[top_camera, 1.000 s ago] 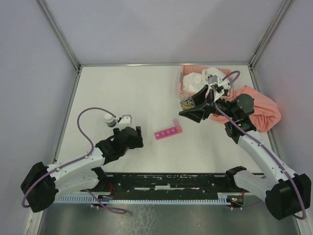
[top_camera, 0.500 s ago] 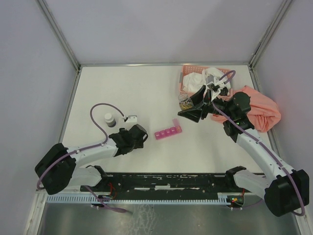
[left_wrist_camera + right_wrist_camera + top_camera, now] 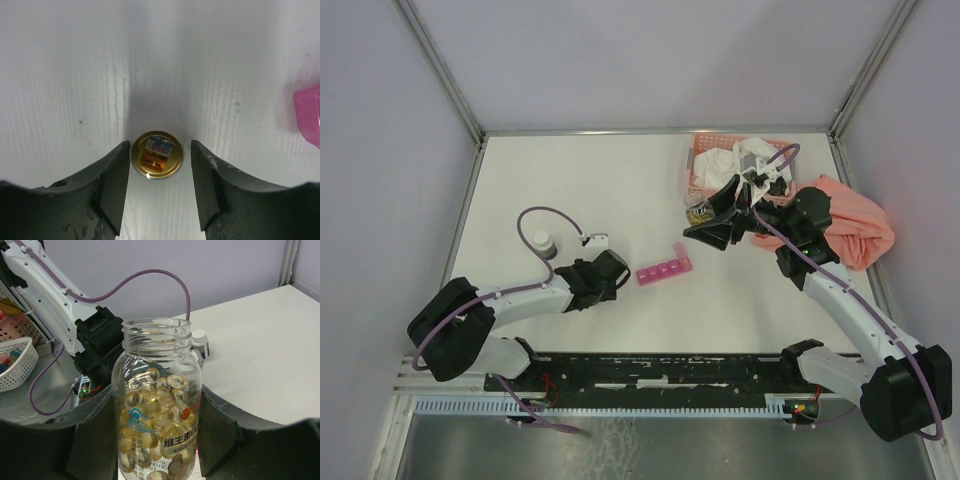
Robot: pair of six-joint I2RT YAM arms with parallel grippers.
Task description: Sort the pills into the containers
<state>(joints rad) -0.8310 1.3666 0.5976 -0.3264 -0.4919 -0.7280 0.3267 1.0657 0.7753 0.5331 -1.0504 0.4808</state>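
The pills point(image 3: 159, 390) are yellow softgels inside a clear, uncapped bottle point(image 3: 175, 440). My right gripper point(image 3: 157, 412) is shut on that bottle and holds it upright above the table, near the basket point(image 3: 698, 207). The containers point(image 3: 665, 270) are one slim pink strip of square compartments lying mid-table; its end shows at the right edge of the left wrist view point(image 3: 310, 120). My left gripper point(image 3: 159, 162) hangs low over the table just left of the strip point(image 3: 610, 270). Its jaws are open on either side of a round gold lid point(image 3: 156, 155) lying flat, with a gap on the lid's right.
A small white-capped bottle point(image 3: 543, 242) stands on the table left of my left gripper. A salmon lattice basket point(image 3: 704, 148) with white items sits at the back right, beside a crumpled orange cloth point(image 3: 855, 225). Walls close in the left, back and right sides.
My left arm has stretched lower and its gripper has barely moved sideways, jaws narrowing. The right gripper with the bottle has barely shifted.
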